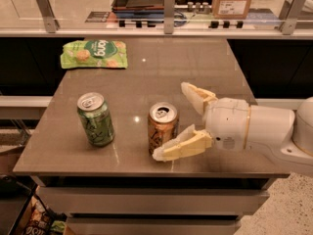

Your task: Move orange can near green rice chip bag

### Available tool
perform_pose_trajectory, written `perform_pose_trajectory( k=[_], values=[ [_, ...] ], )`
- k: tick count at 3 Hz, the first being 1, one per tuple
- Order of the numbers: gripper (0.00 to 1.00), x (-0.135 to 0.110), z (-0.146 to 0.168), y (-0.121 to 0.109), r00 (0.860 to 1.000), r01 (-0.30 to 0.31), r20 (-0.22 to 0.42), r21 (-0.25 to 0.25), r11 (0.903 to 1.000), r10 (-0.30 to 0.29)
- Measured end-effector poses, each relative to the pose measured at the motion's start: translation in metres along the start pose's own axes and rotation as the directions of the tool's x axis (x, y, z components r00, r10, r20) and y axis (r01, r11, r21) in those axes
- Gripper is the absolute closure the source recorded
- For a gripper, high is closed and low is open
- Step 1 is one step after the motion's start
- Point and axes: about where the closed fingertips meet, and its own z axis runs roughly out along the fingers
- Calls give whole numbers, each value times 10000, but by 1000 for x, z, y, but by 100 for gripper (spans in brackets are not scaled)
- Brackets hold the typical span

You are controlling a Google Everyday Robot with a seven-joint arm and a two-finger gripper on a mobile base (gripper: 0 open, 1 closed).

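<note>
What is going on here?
The robot's gripper is open at the right side of the orange can, one finger before its base, the other behind; the can is not gripped yet. The green rice chip bag lies at the far left corner of the table. A green can stands left of the orange can.

At centre right of the frame, my gripper (pixel 169 121) stands spread, its near finger (pixel 183 146) covering the lower right of the orange can (pixel 160 131); I can't tell whether they touch. The arm (pixel 274 131) runs off the right edge. The can's print is too blurred to read.
</note>
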Motion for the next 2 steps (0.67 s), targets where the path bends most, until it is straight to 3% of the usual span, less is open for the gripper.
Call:
perform_pose_trajectory(
  k=[2],
  values=[
    [0,5,18,2,9998,133,144,916,9957,-147]
  ],
)
